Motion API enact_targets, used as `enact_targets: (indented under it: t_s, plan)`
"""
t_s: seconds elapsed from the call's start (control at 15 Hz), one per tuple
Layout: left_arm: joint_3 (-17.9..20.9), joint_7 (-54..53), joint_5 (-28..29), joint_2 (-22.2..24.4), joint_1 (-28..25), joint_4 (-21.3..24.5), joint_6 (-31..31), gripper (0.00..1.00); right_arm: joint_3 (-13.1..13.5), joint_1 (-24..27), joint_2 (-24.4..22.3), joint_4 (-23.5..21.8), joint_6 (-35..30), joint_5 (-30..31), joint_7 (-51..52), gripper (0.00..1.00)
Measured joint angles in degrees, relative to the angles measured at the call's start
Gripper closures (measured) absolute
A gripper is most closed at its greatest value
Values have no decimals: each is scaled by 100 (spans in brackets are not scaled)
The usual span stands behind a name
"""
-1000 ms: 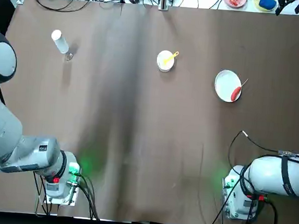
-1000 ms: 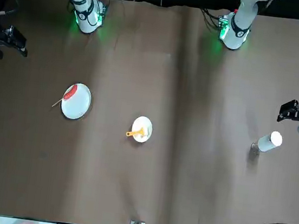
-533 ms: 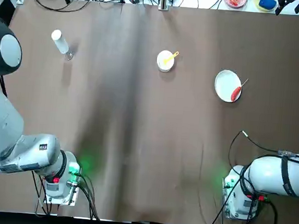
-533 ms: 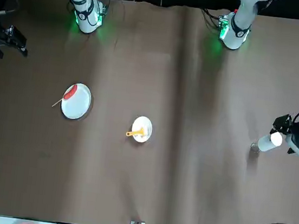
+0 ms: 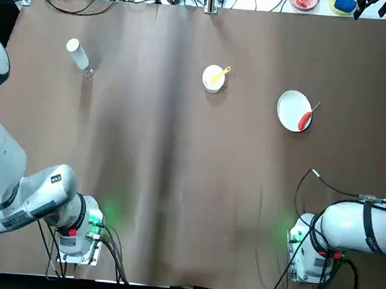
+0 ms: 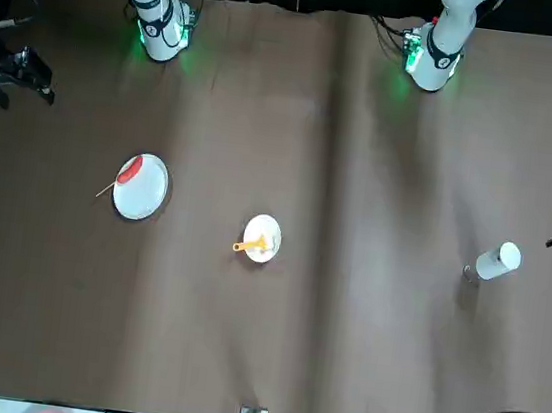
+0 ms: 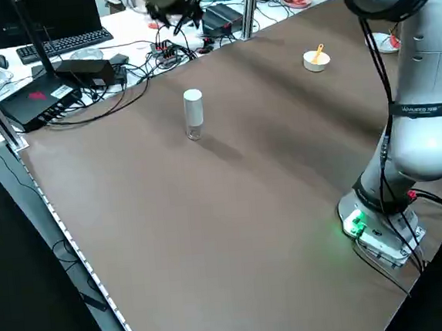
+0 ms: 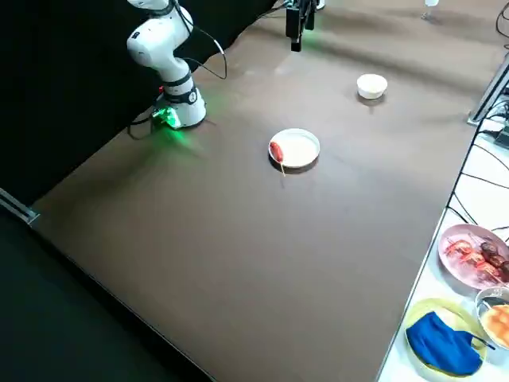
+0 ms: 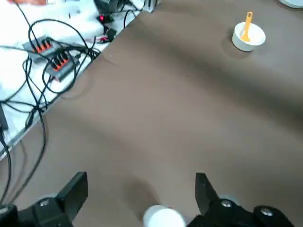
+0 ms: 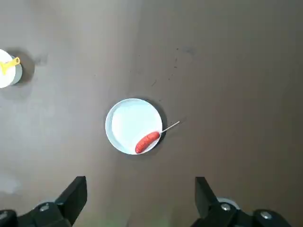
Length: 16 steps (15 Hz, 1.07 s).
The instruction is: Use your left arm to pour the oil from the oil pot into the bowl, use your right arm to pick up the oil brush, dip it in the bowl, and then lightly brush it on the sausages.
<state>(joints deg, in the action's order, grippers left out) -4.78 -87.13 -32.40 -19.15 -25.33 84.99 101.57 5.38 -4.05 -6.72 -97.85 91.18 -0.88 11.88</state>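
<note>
Apparently the left claw, fingers spread and empty, has the upright oil bottle ahead of it, off toward the right finger's side in its wrist view, so the coming grasp likely needs a small sideways shift before closing.

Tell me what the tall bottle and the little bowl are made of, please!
The bottle looks like plastic, clear at the bottom with a smooth white cap. The bowl is shiny white, so maybe china, though it could be plastic.
</note>
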Motion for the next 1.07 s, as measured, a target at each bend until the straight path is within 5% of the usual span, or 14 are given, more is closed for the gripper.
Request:
enact_targets:
  t_s: [0.47, 1.07]
  plan:
    - [-1, -3633, -1793, -1251, -1011, 61, -330, 0, 3, -16, 0, 0, 26, 0, -2, 0]
    - [-10, -4908, -2707, -2438, -1470, 46, -1487, 0, 1, -54, 0, -4, 26, 0, -2, 0]
